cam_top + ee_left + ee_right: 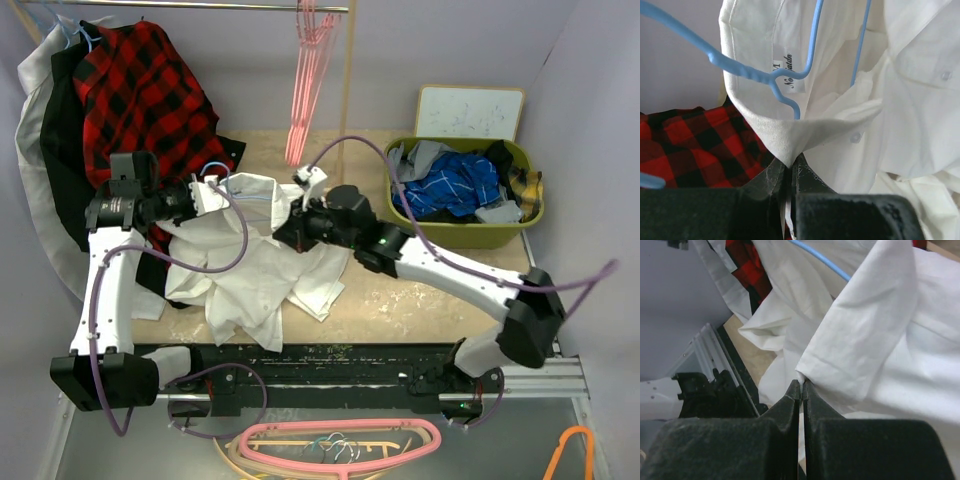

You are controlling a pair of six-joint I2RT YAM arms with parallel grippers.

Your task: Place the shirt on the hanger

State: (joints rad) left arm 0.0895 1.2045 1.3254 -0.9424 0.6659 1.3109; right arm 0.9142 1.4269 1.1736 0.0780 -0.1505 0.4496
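The white shirt (255,265) is bunched mid-table, its upper part lifted between both arms. My left gripper (203,195) is shut on the shirt's collar (790,131); the pinch shows at the left gripper (789,167) in the left wrist view. The light-blue hanger (771,79) sits inside the collar, by the neck label; a blue wire of it crosses the cloth (250,197). My right gripper (284,232) is shut on a folded edge of the shirt (860,340), pinched at the right gripper (801,383). The same hanger (820,260) shows as a short blue stretch above.
A red-and-black plaid shirt (140,90) hangs on the rail at the back left, close behind my left gripper. Pink hangers (305,80) hang mid-rail. A green basket (530,225) of clothes stands at the right. More pink hangers (340,440) lie below the table's near edge.
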